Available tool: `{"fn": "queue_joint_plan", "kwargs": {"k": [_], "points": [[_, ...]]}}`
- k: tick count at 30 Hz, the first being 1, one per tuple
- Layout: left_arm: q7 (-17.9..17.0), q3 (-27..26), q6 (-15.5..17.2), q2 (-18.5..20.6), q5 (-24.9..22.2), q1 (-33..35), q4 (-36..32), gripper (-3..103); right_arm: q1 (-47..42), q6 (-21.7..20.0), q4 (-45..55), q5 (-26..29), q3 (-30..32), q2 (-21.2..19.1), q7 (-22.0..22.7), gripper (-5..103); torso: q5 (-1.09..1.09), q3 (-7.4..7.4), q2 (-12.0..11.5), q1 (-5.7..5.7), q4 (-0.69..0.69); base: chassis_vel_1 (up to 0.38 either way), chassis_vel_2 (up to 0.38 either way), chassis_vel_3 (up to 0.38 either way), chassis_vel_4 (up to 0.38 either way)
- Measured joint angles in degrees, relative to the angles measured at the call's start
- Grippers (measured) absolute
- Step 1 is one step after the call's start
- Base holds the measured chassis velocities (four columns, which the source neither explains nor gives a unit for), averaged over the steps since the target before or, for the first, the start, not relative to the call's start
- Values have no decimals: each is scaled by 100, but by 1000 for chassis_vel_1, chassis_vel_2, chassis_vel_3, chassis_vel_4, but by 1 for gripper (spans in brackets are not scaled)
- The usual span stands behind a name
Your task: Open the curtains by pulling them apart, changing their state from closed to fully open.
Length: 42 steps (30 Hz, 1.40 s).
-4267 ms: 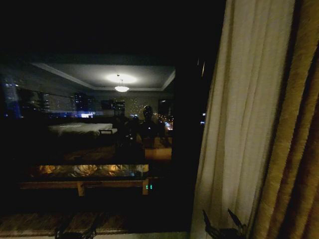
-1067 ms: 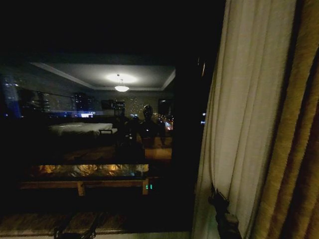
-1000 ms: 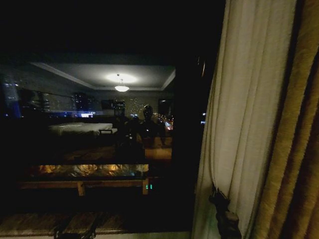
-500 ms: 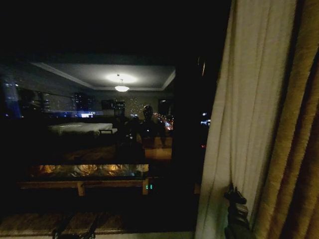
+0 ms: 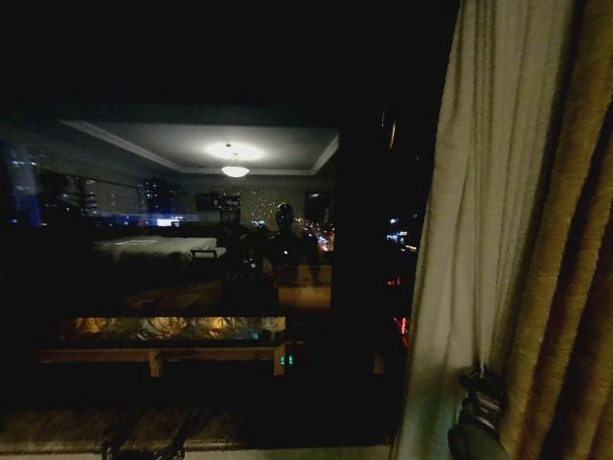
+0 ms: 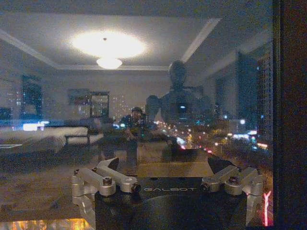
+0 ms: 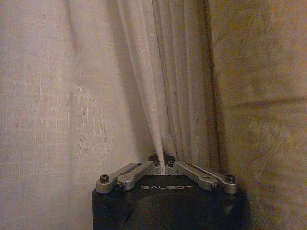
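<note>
A sheer off-white curtain (image 5: 469, 240) hangs in pleats at the right side of the dark window. Low down on it, my right gripper (image 5: 481, 381) is shut on a narrow fold. In the right wrist view the curtain (image 7: 86, 96) hangs close in front, and the right gripper (image 7: 163, 166) has its fingers pinched together on that fold. My left gripper (image 5: 146, 443) is low at the left, open and holding nothing. In the left wrist view the left gripper (image 6: 165, 165) faces the bare glass.
A heavier golden-brown drape (image 5: 575, 287) hangs just right of the sheer curtain, and the same drape (image 7: 259, 96) shows beside the held fold. The window glass (image 5: 192, 240) mirrors a lit room and the robot. A stone sill (image 5: 249, 429) runs below the glass.
My right gripper, open 4.3 s ago, shut on the curtain's fold and has moved right with it. The curtain's edge has shifted right, baring more dark glass. The left arm has not moved.
</note>
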Motion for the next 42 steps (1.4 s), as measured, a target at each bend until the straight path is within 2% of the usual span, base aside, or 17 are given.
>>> {"fn": "queue_joint_plan", "kwargs": {"k": [8, 14, 16, 17, 18, 19, 22, 23, 25, 27, 29, 31, 35, 36, 39, 41, 42], "points": [[3, 10, 5, -25, 1, -10, -6, 100, 193, 73, -350, 285, 61, -2, -51, 0, 3, 1, 0, 0, -1, 0, 0, 0, 0], [7, 42, 16, -36, 5, -32, -12, 100, -329, -401, 572, 476, 55, 6, -341, -3, 16, 5, -4, 0, -6, 0, 0, 0, 0], [10, 41, 17, -37, 6, -37, -13, 100, -742, -600, 1111, 573, -33, 19, -643, 7, 39, 10, -9, 2, -10, 0, 0, 0, 0], [21, 41, 19, -48, 5, -38, -9, 100, -939, -698, 1457, 631, -80, 12, -781, 13, 18, 8, -8, 4, -5, 0, 0, 0, 0], [21, 40, 19, -58, 2, -41, 3, 100, -1132, -786, 1735, 681, -133, 12, -896, 13, 11, 7, -8, 3, -6, 0, 0, 0, 0], [21, 40, 19, -58, 2, -41, 3, 100, -1132, -786, 1735, 681, -133, 12, -896, 13, 11, 7, -8, 3, -6, 0, 0, 0, 0], [20, 29, 10, -72, -18, -79, 48, 100, -1990, -1078, 2824, 844, -347, 15, -1232, 28, 13, 5, -6, 3, -3, 0, 0, 0, 0], [19, 27, 10, -72, -27, -87, 52, 100, -2118, -1100, 2982, 856, -372, 15, -1252, 34, 11, 4, -6, 3, -3, 0, 0, 0, 0], [19, 24, 10, -73, -36, -98, 55, 100, -2267, -1132, 3188, 866, -396, 14, -1268, 34, 7, 3, -5, 2, -3, 0, 0, 0, 0], [20, 18, 8, -79, -90, -140, 72, 100, -2738, -1257, 3860, 905, -433, 13, -1262, 50, 8, 2, -4, 1, -2, 0, 0, 0, 0], [20, 19, 8, -81, -104, -148, 77, 100, -2828, -1277, 4002, 910, -438, 12, -1255, 50, 7, 2, -3, 1, -2, 0, 0, 0, 0], [24, 19, 5, -91, -139, -169, 94, 100, -3080, -1317, 4366, 916, -438, 12, -1214, 56, 7, 3, -4, 1, -2, 0, 0, 0, 0], [32, -12, 3, -73, -263, -206, 118, 100, -3721, -1364, 5102, 944, -404, 9, -1181, 78, 7, 2, -3, 1, -2, 0, 0, 0, 0], [32, -12, 3, -73, -263, -206, 118, 100, -3721, -1364, 5102, 944, -404, 9, -1181, 78, 7, 2, -3, 1, -2, 0, 0, 0, 0], [25, -74, 2, -35, -436, -250, 121, 100, -4243, -1364, 5502, 953, -565, 8, -1231, 93, 6, 2, -2, 1, -2, 0, 0, 0, 0], [21, -82, 3, -30, -473, -262, 122, 100, -4333, -1359, 5562, 953, -628, 8, -1237, 93, 6, 2, -2, 1, -2, 0, 0, 0, 0], [18, -83, 7, -22, -527, -279, 124, 100, -4450, -1340, 5634, 952, -719, 8, -1244, 97, 7, 2, -2, 1, -1, 0, 0, 0, 0]]}}
